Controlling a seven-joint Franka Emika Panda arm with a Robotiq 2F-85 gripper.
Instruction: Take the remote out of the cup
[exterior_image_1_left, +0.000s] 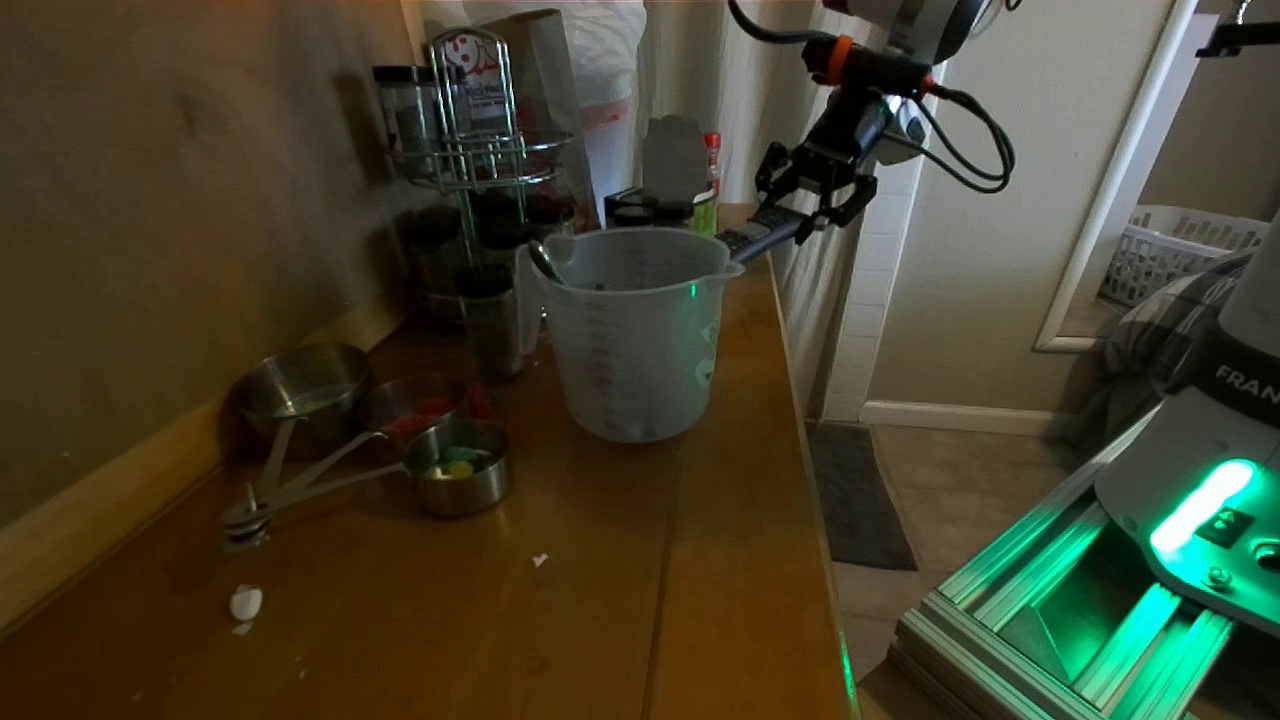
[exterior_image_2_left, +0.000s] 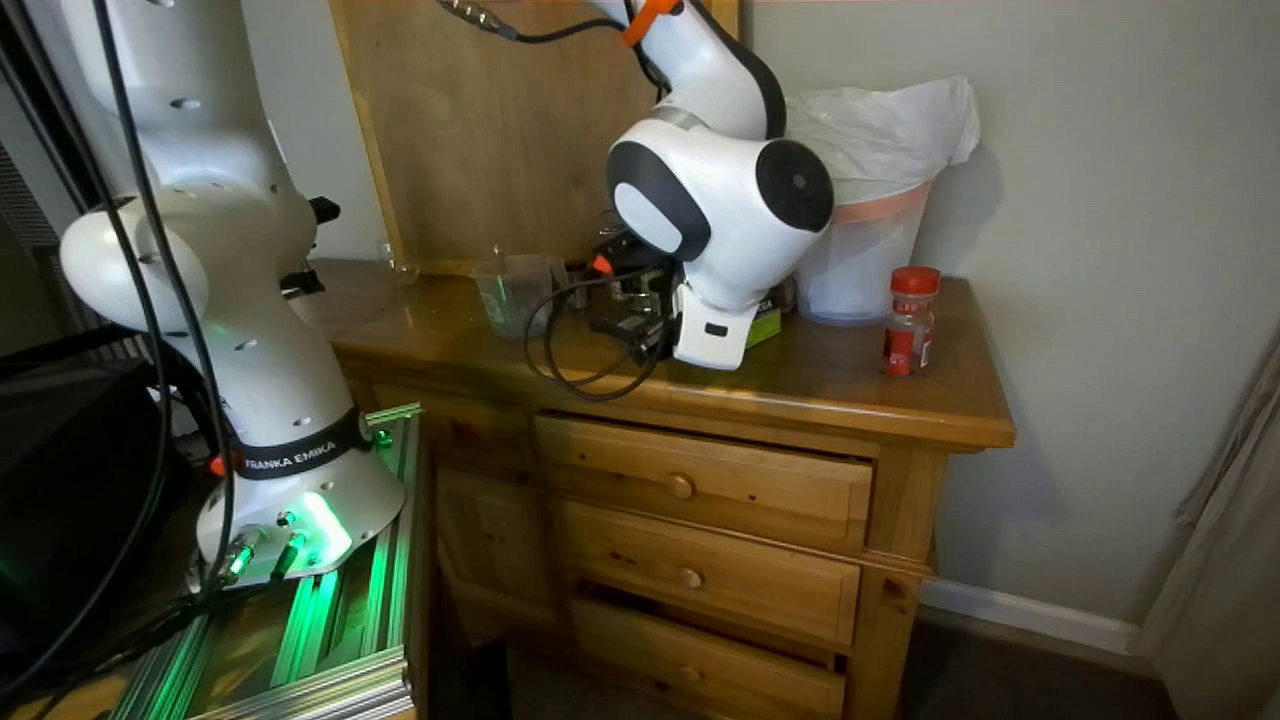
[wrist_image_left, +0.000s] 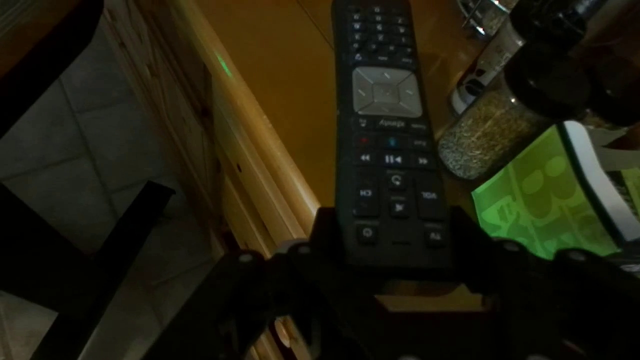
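The hand (wrist_image_left: 393, 235) grasps the remote (wrist_image_left: 390, 150) in the air, outside the cup (exterior_image_1_left: 640, 360).
Its fingers stand only far enough apart to press both long sides near one end; in an exterior view the remote slants beside the cup's spout, touching or not I cannot tell. One remote, one cup, one metal utensil handle (exterior_image_1_left: 545, 262) at the cup's rim. Three small measuring cups (exterior_image_1_left: 457, 493), handles joined, lie near the cup; one wire rack (exterior_image_1_left: 475, 160) stands on its handle side among dark-lidded jars (exterior_image_1_left: 493, 335) too crowded to count. Well apart from the cup stand one red-lidded shaker (exterior_image_2_left: 910, 320) and one whitish bucket (exterior_image_2_left: 855, 285). Under the cup is the wooden table (exterior_image_1_left: 600, 620); off its edge, beyond the cup, are tiled floor (exterior_image_1_left: 960, 480) and a pale wall (exterior_image_1_left: 980, 250).
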